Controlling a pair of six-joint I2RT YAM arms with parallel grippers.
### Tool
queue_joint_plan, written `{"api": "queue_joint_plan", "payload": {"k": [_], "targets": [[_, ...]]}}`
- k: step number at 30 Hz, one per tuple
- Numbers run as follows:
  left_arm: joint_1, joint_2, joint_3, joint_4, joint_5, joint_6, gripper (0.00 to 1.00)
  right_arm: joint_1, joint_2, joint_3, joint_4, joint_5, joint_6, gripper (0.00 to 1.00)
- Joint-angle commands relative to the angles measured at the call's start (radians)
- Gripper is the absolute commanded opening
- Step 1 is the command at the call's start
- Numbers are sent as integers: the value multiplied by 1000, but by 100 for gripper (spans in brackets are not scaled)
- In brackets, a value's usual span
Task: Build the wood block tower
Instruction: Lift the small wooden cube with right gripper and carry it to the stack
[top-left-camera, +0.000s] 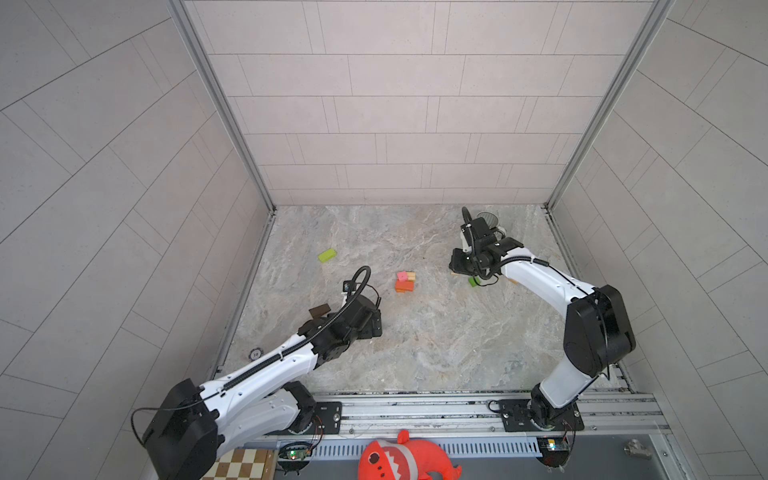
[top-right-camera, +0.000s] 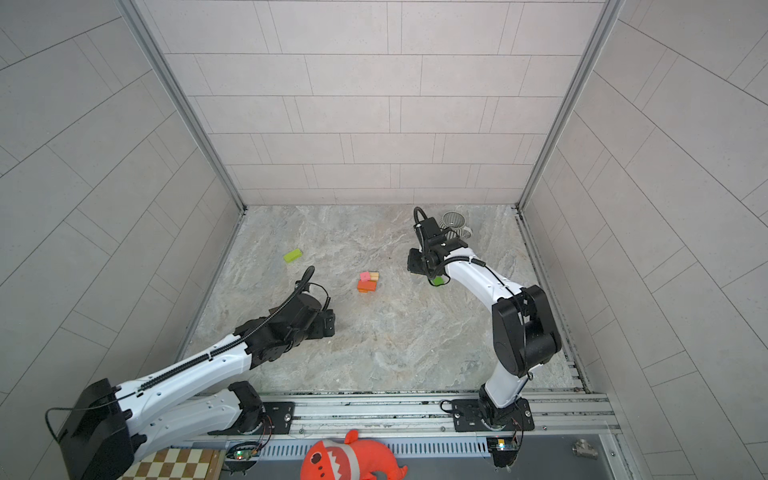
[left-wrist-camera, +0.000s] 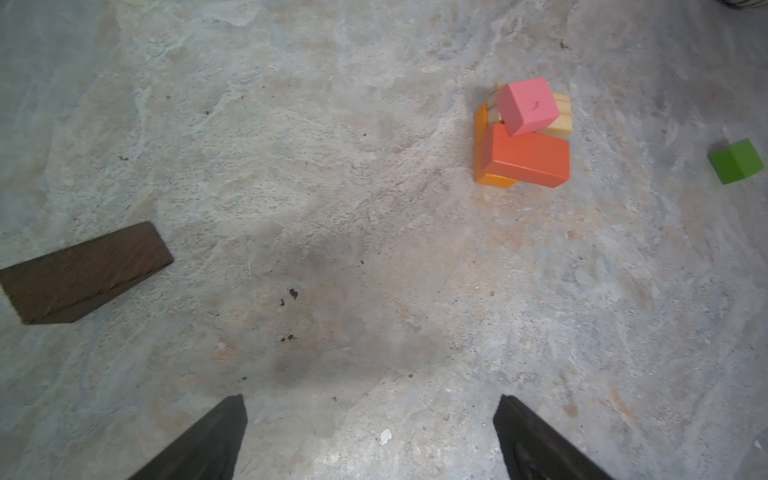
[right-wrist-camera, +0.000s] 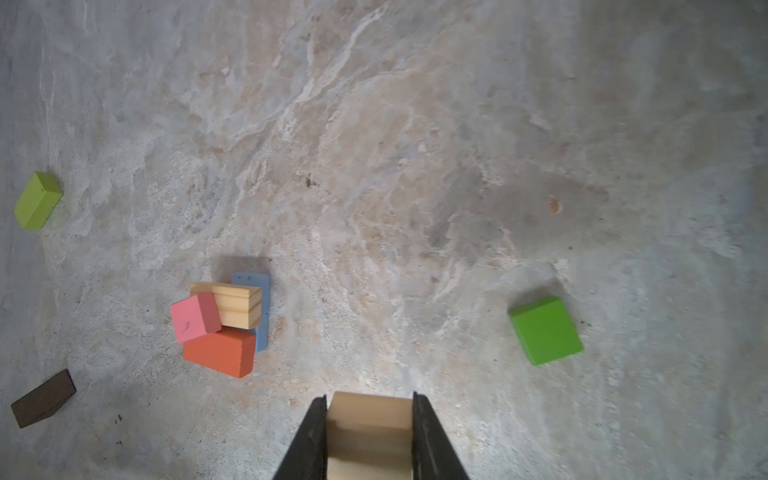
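Right gripper clamps tan block sides.

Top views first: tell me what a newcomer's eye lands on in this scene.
The bright little stack of painted wooden blocks mid-scene, a pink wooden cube topping it. Next, the right gripper shut on a plain tan wooden block, while the left gripper hangs open near a dark brown wooden slab.

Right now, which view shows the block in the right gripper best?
Right wrist: the tan block is clamped between the right gripper's jaws, up close. In both top views the gripper nearly hides it; left wrist view misses it.
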Motion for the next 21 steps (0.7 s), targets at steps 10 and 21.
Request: {"api": "queue_joint_plan", "payload": {"k": [10, 21], "targets": [[73, -13, -84, 46, -10, -21, 100, 155, 250, 243, -24, -2, 25, 28], [102, 7, -101, 93, 9, 7, 100, 174, 367, 343, -24, -7, 16, 28]]}}
